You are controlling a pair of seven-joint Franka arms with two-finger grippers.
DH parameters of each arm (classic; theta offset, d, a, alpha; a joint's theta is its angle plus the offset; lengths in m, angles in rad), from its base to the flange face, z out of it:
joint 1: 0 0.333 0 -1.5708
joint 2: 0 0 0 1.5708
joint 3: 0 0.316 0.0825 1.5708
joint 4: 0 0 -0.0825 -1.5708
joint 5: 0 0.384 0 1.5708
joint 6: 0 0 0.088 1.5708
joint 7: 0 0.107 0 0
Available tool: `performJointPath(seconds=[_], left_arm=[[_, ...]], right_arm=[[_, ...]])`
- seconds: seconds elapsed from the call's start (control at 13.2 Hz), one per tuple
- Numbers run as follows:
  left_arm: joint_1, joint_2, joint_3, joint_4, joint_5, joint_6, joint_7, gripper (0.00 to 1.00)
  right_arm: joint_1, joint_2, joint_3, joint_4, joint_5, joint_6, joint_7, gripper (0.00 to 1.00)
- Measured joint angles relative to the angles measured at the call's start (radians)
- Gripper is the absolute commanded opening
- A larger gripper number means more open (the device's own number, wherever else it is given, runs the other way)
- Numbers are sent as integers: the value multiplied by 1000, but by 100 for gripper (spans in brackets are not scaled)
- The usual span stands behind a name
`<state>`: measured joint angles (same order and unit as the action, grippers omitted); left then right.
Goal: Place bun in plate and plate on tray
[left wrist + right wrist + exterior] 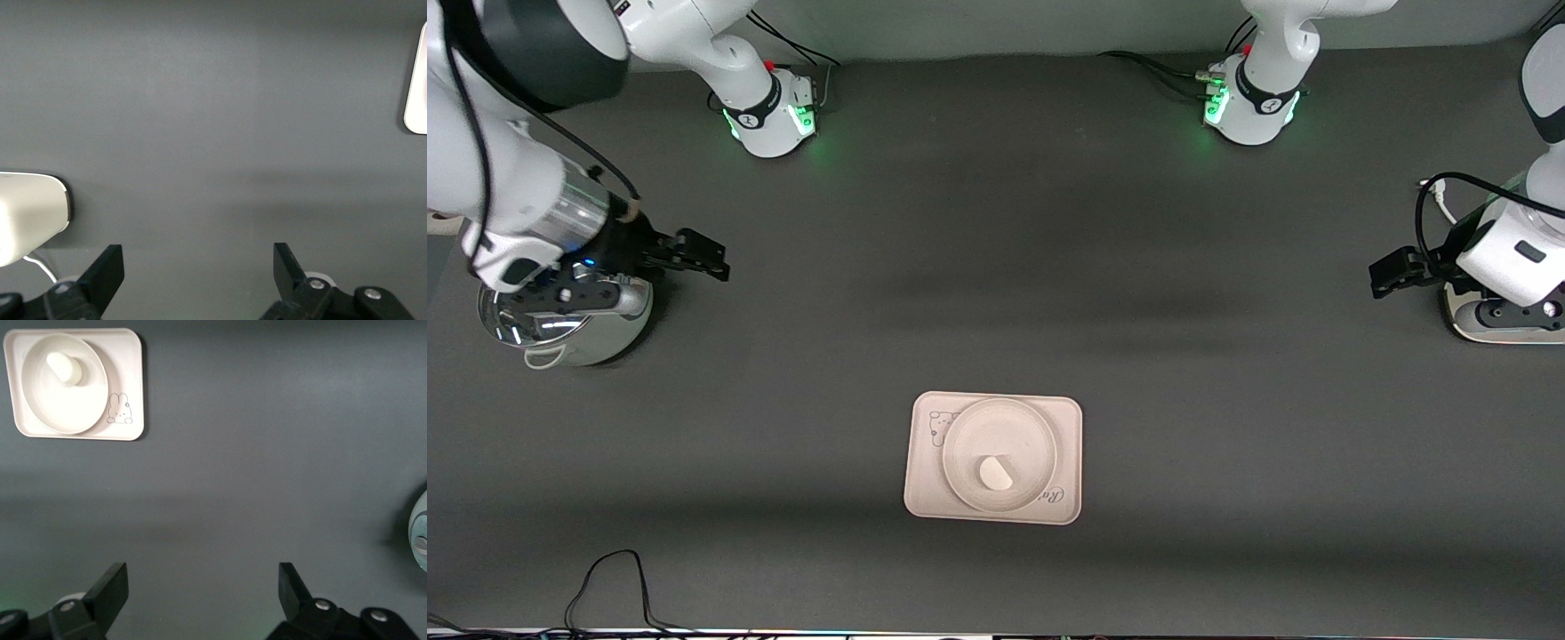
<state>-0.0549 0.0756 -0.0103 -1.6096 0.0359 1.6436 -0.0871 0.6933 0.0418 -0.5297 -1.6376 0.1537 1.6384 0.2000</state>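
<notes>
Legible markings, one item: tray [921,498], corner nearest the front camera toward the left arm's end of the desk, script lettering, only "Ra" showing past the plate [1000,454] rim; no other readable text, numbers or brands

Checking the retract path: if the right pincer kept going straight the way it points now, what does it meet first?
Probably nothing but bare table. The right pincer, open, points almost straight down at dark mat; the tray, carrying the plate and bun, lies off that line. Depth is unclear.
</notes>
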Motion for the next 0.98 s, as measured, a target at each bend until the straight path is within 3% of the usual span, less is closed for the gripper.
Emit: performJointPath(seconds=[0.23,0.68,0.98], left_arm=[[0,0,0,0,0,0,0,100],[0,0,0,0,0,0,0,100],[0,0,0,0,-1,0,0,100]], right_arm=[[-63,-11,28,0,-4,-5,-14,100],[-547,-45,460,0,-7,-46,-56,100],[-623,-55,526,0,-69,-46,-96,100]])
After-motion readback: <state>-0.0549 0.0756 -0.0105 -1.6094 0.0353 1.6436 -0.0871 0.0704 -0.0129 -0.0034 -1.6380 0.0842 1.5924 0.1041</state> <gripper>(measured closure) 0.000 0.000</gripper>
